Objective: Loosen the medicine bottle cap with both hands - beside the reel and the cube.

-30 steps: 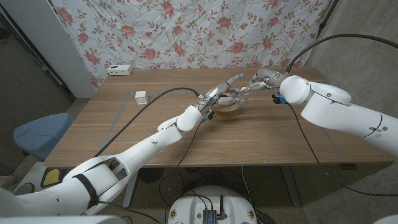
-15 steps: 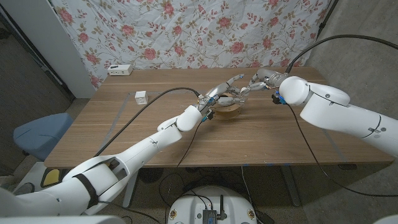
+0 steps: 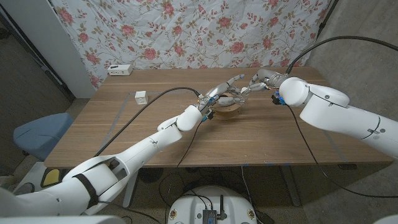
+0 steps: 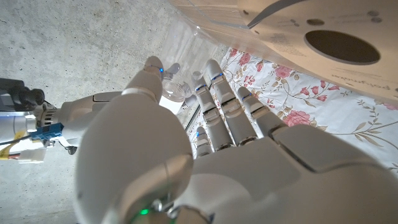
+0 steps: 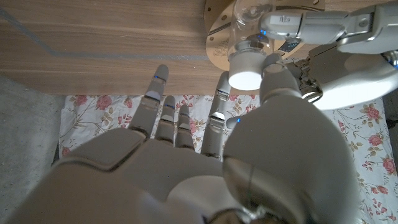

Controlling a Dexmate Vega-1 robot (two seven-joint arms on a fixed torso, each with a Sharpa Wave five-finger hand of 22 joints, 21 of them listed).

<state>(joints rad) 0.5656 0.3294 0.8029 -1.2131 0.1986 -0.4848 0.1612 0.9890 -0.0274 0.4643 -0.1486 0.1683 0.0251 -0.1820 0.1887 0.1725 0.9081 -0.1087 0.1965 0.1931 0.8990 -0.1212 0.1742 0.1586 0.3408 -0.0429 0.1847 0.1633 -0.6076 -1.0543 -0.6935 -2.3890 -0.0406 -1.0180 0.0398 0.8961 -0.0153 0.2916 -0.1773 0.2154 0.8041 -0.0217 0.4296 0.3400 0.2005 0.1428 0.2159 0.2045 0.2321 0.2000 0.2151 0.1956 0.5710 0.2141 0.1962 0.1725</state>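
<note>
The clear medicine bottle (image 5: pixel 250 15) lies tilted over the round wooden reel (image 5: pixel 217 38), its white cap (image 5: pixel 245 77) facing my right hand. My left hand (image 3: pixel 219 93) grips the bottle's body above the reel (image 3: pixel 229 111). My right hand (image 3: pixel 252 87) meets it from the right and pinches the cap between thumb and a fingertip (image 5: pixel 222 82), with the other fingers spread. In the left wrist view the bottle (image 4: pixel 176 91) sits between my left hand's fingers (image 4: pixel 214 93) and the right hand (image 4: pixel 93 111). The small white cube (image 3: pixel 141 97) stands well off to the left.
A white box (image 3: pixel 120 70) sits at the table's back left corner. A floral cloth (image 3: pixel 186 31) hangs behind the table (image 3: pixel 261 140), and a blue chair (image 3: pixel 38 134) stands off its left side. Tape lines mark the tabletop.
</note>
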